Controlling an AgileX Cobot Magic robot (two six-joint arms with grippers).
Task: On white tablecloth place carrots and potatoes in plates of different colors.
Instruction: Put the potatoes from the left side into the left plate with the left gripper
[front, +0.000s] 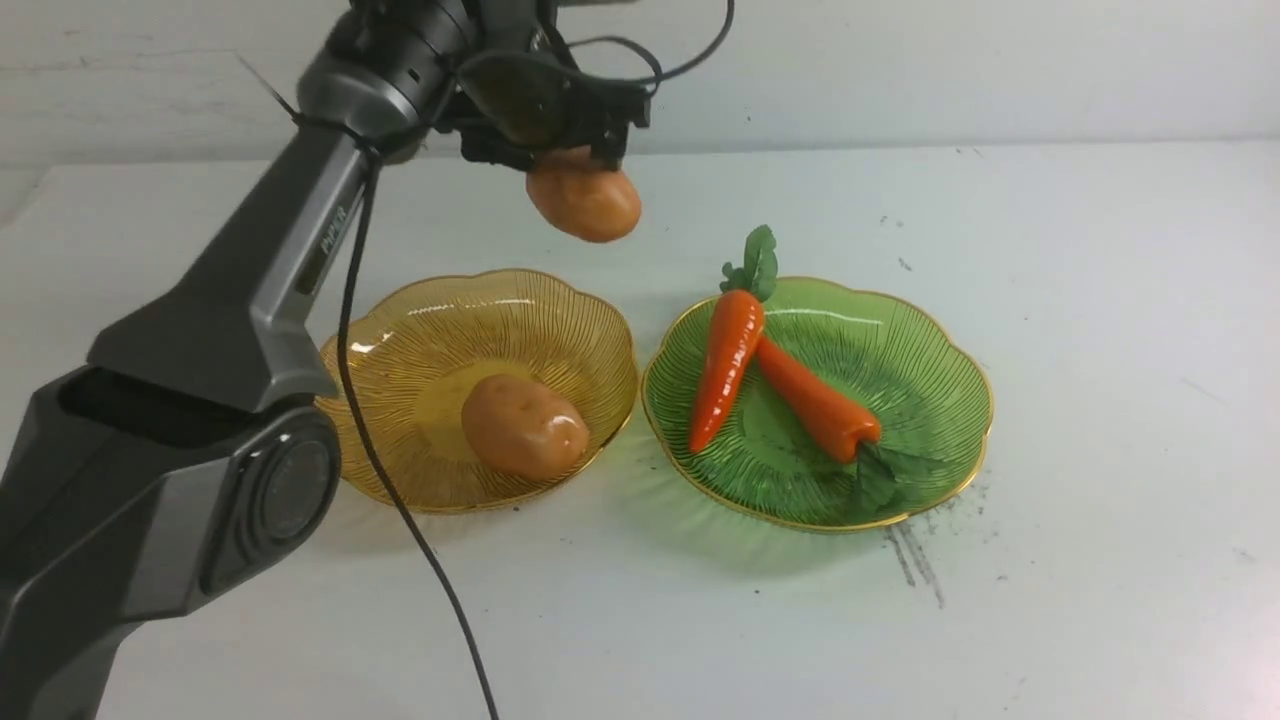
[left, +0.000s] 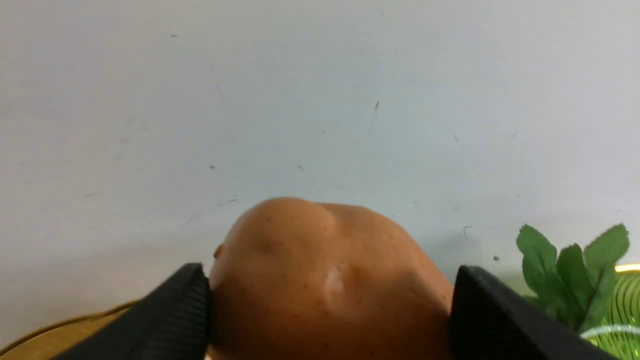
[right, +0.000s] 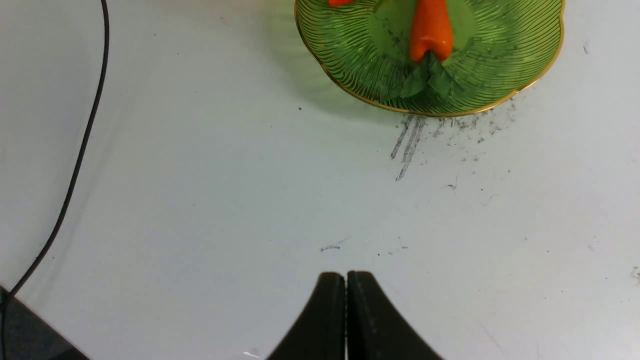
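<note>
On the white tablecloth (front: 1100, 300) stand two ribbed plates with gold rims. The amber plate (front: 400, 330) on the left holds one potato (front: 523, 426). Two carrots (front: 727, 358) (front: 815, 400) lie crossed in the green plate (front: 930, 380) on the right. My left gripper (front: 575, 160) hangs in the air behind the amber plate's far rim, shut on a second potato (front: 585, 203). The left wrist view shows this potato (left: 325, 300) pressed between both black fingers (left: 175, 310). My right gripper (right: 346, 275) is shut and empty, over bare cloth on the near side of the green plate (right: 500, 65).
A thin black cable (front: 420, 540) runs from the left arm down over the amber plate's near-left side to the front edge. The left arm's bulky base (front: 170, 450) fills the front left. Grey scuff streaks (front: 915, 560) mark the cloth by the green plate.
</note>
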